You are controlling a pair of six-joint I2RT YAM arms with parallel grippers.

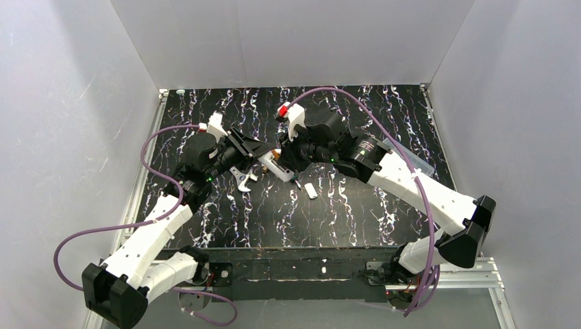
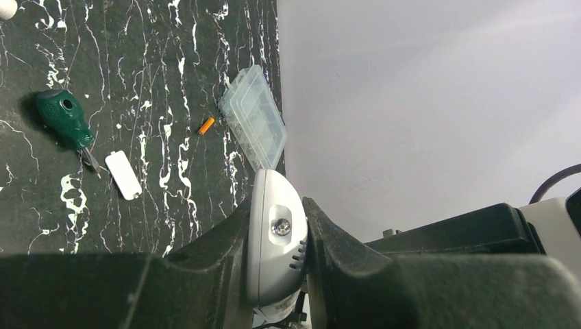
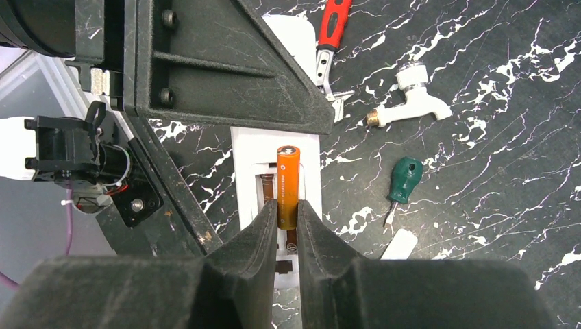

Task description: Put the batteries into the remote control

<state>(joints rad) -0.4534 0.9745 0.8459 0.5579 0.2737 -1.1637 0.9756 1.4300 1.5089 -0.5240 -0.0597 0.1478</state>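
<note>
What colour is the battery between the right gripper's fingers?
Orange. The battery shows best in the right wrist view, over the remote control.

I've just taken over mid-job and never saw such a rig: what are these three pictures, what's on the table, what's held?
Two robot arms work at a black marbled table. The wide picture looks down from above and behind them; the other two come from a camera on each wrist. The left jaws clamp the white remote control. The right jaws pinch an orange battery at the remote's open battery recess. Lying loose: a second battery, a green-handled screwdriver, a small white cover piece, a clear plastic box, a white tap fitting and a red-handled tool.
</note>
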